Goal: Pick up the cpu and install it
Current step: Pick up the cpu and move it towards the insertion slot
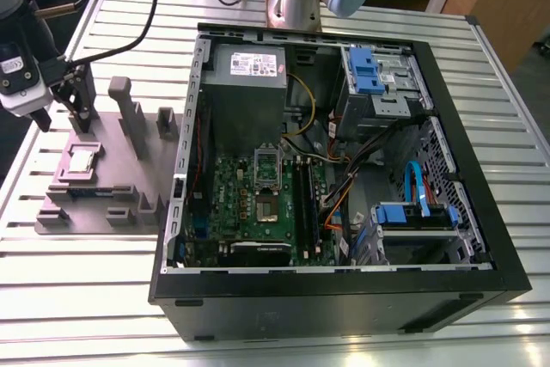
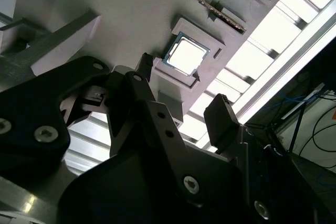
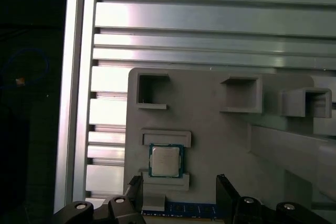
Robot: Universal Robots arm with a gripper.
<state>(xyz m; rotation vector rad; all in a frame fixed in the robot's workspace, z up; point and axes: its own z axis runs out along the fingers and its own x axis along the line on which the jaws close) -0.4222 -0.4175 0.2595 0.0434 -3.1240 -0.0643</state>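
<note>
Cpu [image 1: 82, 161]: lies flat, shiny side up, in a square pocket of the grey holder [image 1: 120, 191]; in the exterior view it is at 9 o'clock of the computer case [image 1: 344, 298], well apart from the socket [image 1: 268, 210]
Gripper [image 1: 79, 113]: hangs over the grey holder, close to the cpu, at 12 o'clock of it in the exterior view
Fingers [image 2: 223, 121]: spread wide apart, holding nothing; in both wrist views the cpu shows in the gap between them, farther off and not touched
Grey holder: flat tray with little walls and posts, lying on the counter [image 1: 86, 298] just beside the case
Computer case: black, lying down with its side open
Green board [image 1: 236, 186]: inside the case, at 6 o'clock of the grey box [image 1: 245, 92]
Socket: dark square in the middle of the green board
Counter: silver metal slats
</note>
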